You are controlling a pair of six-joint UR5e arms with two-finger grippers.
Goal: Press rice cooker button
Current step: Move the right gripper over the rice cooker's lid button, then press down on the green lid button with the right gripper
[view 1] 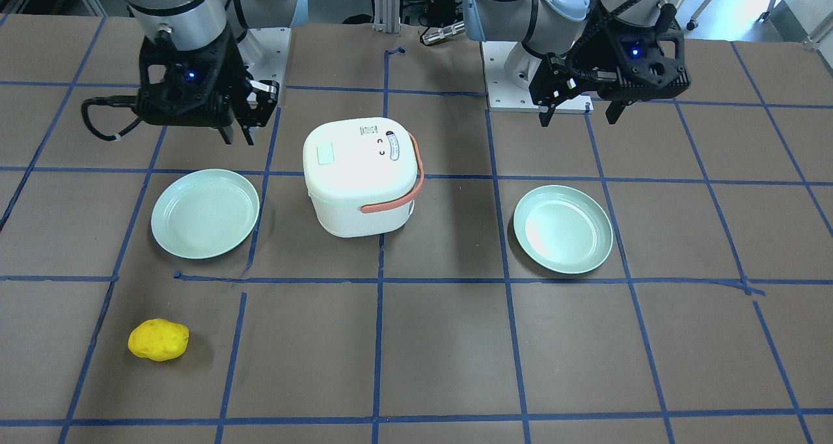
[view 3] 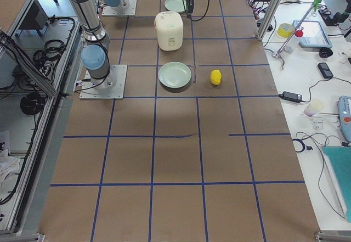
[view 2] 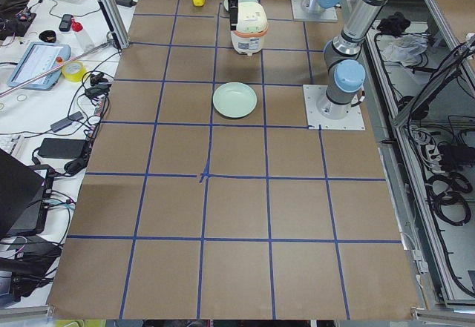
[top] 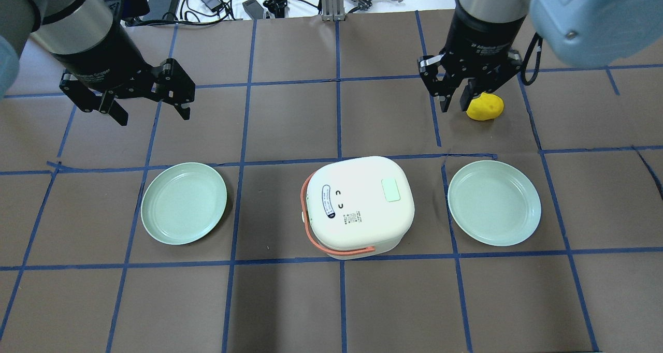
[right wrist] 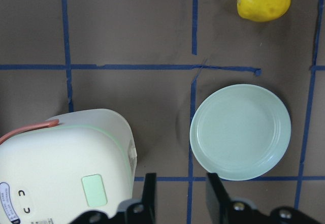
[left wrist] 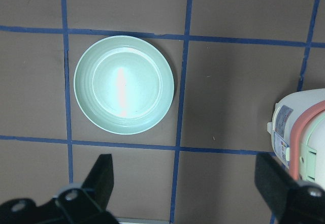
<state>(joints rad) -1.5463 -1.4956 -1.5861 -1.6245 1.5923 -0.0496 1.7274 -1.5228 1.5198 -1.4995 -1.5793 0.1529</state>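
The white rice cooker [top: 357, 205] with an orange handle stands in the middle of the table, lid closed. A pale green rectangular button [top: 391, 190] sits on the lid; it also shows in the right wrist view [right wrist: 94, 189]. My right gripper [top: 454, 104] hangs above the table beyond the cooker to its right, empty, its jaws a narrow gap apart. In the right wrist view the right gripper [right wrist: 180, 183] is just right of the cooker [right wrist: 66, 163]. My left gripper [top: 152, 112] is wide open and empty, high beyond the left plate.
A green plate [top: 184, 203] lies left of the cooker and another green plate [top: 493, 203] right of it. A yellow lumpy object [top: 485, 107] lies on the table just beyond my right gripper. Cables and gear line the far edge.
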